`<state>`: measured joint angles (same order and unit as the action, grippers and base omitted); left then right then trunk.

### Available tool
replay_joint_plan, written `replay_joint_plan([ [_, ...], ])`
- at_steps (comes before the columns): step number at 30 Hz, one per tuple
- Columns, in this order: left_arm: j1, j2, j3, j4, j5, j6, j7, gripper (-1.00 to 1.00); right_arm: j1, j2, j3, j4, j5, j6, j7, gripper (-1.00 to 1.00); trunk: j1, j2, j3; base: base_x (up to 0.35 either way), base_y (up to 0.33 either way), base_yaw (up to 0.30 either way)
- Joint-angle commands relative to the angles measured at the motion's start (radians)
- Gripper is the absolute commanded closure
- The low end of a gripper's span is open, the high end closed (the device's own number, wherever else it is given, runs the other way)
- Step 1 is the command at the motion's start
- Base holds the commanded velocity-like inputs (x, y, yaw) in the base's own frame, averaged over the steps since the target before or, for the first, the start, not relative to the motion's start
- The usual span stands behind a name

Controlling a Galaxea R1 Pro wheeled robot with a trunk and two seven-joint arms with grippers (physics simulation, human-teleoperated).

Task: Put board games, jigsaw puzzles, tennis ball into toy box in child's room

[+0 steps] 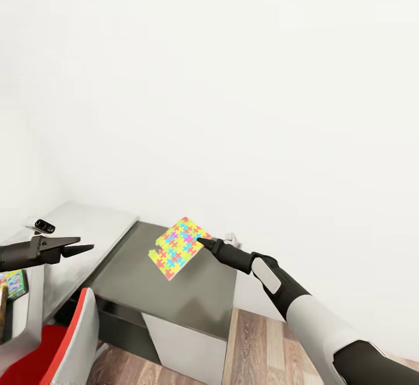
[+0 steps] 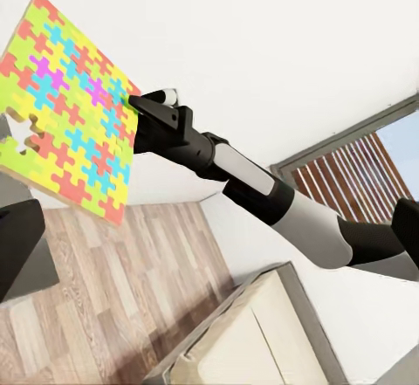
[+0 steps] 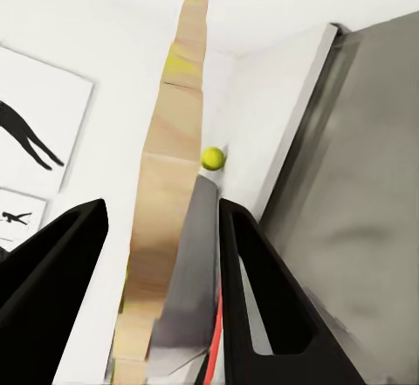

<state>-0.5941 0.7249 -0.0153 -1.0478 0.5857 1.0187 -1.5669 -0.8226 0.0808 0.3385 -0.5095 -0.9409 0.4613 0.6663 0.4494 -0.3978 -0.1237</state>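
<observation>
My right gripper is shut on a corner of a jigsaw puzzle, a thin square of yellow, pink, blue and green pieces, held tilted in the air above the dark grey desk. In the right wrist view the puzzle stands edge-on between the fingers. Beyond it the tennis ball lies on the pale table. My left gripper hovers open and empty over the pale table. A green-yellow printed box shows at the left edge. The toy box is partly in view.
A red chair with a grey back stands at the lower left, close under my left arm. A white wall rises right behind both desks. Wood plank floor lies to the right of the dark desk. The beige bed shows in the left wrist view.
</observation>
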Motion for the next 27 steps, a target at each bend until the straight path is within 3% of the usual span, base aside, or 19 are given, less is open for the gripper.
replay_joint_plan([
  [1,-0.001,0.001,-0.002,0.000,0.001,0.010,-0.004,-1.00,-0.001,0.000,0.002,0.000,-0.010,0.007,0.000,1.00,0.001,-0.002,-0.002,0.000,0.000,0.168],
  [27,-0.001,0.001,-0.002,0.000,0.002,0.009,-0.004,-1.00,-0.001,-0.001,0.002,0.000,-0.010,0.007,0.000,1.00,0.001,-0.002,-0.002,0.000,0.000,0.013],
])
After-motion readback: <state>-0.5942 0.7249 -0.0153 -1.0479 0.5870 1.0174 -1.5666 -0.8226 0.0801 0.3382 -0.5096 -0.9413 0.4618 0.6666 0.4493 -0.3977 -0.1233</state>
